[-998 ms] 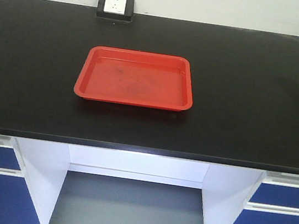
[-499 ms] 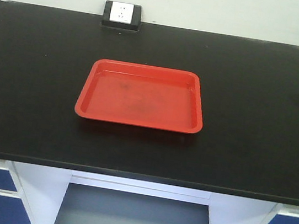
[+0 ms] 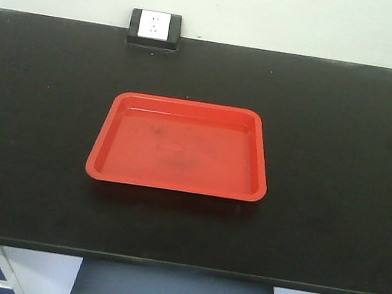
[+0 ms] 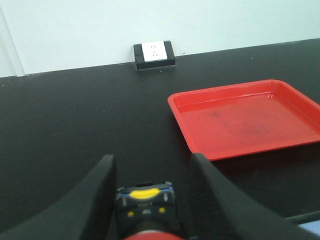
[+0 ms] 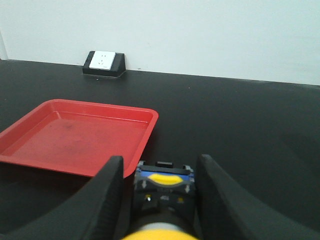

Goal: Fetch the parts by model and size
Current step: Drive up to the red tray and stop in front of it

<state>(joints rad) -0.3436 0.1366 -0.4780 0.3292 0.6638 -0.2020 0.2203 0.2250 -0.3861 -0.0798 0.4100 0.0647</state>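
**Both switches gripped, tray ahead on tabletop**

Left wrist view, bottom centre: left gripper (image 4: 151, 162) has its jaws narrowed onto the red-capped switch (image 4: 146, 207). The black body is pinched between them, the red cap sits at the bottom edge of the frame, and a yellow mark shows on the far end.

Right wrist view, same spot: right gripper (image 5: 160, 161) has its jaws clamped on the yellow-capped switch (image 5: 162, 189). The yellow cap is at the bottom edge, with a blue-trimmed black end facing away.

Neither part touches the tabletop (image 3: 343, 138).

Further out, the red tray (image 3: 181, 148) lies flat on the black tabletop, apart from both switches. It is centre frame in the front view, right of centre from the left wrist and left of centre from the right wrist.

Farthest back, upper left of centre in the front view, a black socket box (image 3: 154, 28) with a white face sits at the rear edge of the tabletop, against the pale wall (image 3: 288, 14).
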